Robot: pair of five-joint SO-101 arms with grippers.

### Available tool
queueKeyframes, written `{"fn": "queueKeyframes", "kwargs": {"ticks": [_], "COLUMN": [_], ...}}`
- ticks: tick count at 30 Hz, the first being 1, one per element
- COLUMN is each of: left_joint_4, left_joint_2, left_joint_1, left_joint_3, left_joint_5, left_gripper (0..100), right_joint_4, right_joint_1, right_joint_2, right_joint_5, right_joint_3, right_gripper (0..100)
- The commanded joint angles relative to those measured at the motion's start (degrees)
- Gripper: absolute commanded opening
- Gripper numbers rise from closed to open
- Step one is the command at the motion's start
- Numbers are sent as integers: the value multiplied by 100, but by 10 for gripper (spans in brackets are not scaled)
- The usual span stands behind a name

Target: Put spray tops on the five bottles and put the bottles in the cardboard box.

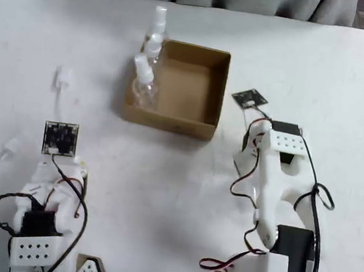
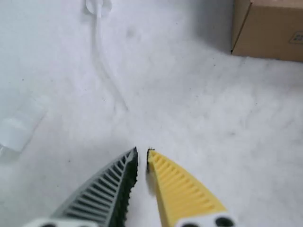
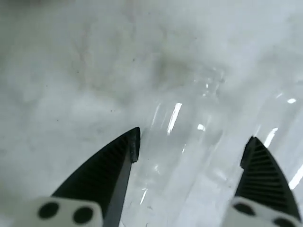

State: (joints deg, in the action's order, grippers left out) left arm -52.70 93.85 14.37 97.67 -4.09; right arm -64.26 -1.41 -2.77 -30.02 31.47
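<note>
right pincer [image 3: 192, 137] wide open, straddling a clear bottle [image 3: 182, 118] lying on the tabletop [image 3: 71, 71]; nothing gripped. left pincer [image 2: 142, 151] nearly closed, empty; a spray top [image 2: 97, 5] ahead, cardboard box [image 1: 170, 122] beyond. risk: slick, round bottle could roll or squirt sideways if i close off-centre.

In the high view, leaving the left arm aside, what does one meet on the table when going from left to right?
Spray top with its tube → second spray top → bottles with tops on → cardboard box → right arm.
</note>
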Motion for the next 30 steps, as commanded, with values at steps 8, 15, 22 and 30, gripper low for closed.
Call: {"fn": "queueKeyframes", "kwargs": {"ticks": [8, 15, 22, 30], "left_joint_4": [-9, -9, -9, -9], "left_joint_2": [101, 101, 101, 101], "left_joint_1": [66, 66, 66, 66], "left_joint_3": [-26, -26, -26, -26], "left_joint_5": [-62, -62, -62, -62], "left_gripper": [49, 49, 49, 49], "right_joint_4": [462, 567, -127, -1376], "right_joint_1": [-31, -75, -75, -75], "right_joint_2": [-84, -127, -154, -277], "right_joint_5": [53, 53, 53, 53], "right_joint_3": [246, 246, -527, -1618], "right_gripper": [258, 58, 15, 15]}}
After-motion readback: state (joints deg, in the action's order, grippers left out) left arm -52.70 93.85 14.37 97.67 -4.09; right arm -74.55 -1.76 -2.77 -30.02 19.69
